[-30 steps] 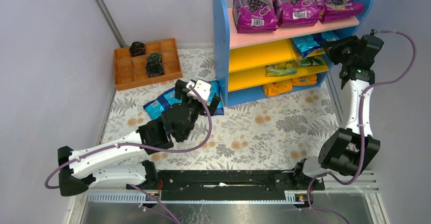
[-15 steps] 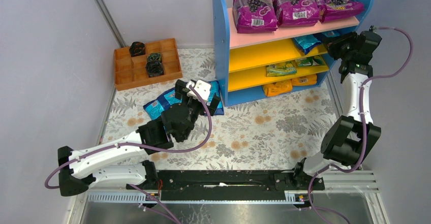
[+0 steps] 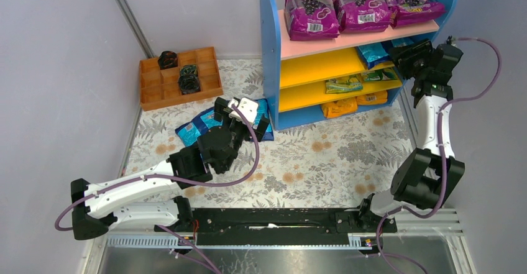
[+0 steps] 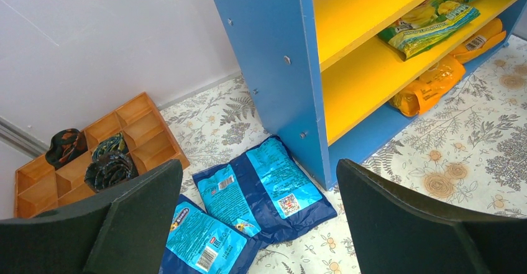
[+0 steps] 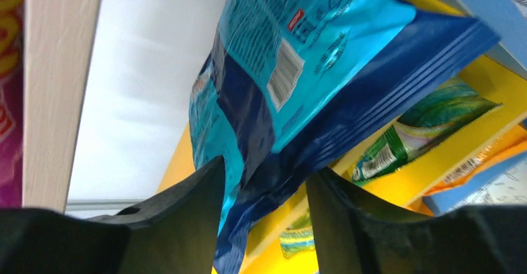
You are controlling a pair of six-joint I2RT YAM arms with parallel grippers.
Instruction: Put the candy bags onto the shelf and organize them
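right jaws: the right gripper (image 5: 264, 184) is seen at the small four-tier shelf with rounded blue side panels (image 3: 270, 50). a glossy blue plastic candy bag (image 5: 298, 56) is caught by its lower edge between the black fingers (image 5: 174, 218); whether it is pinched or loose cannot be told.
bag at the shelf: it is held at the right end of the upper yellow board (image 3: 314, 68), under the pink board; how much rests on the board cannot be seen.
left jaws: the left gripper (image 4: 260, 168) is held wide apart and empty, above two flat blue candy bags (image 4: 273, 184) lying on the floral desk (image 4: 472, 156) just beside the shelf's left panel.
handling: light, limp and slippery, it is judged; a pouch is best taken by a sealed edge, not the puffy middle.
risk: a glossy bag may be slid off the board's lip if let go too near the edge.
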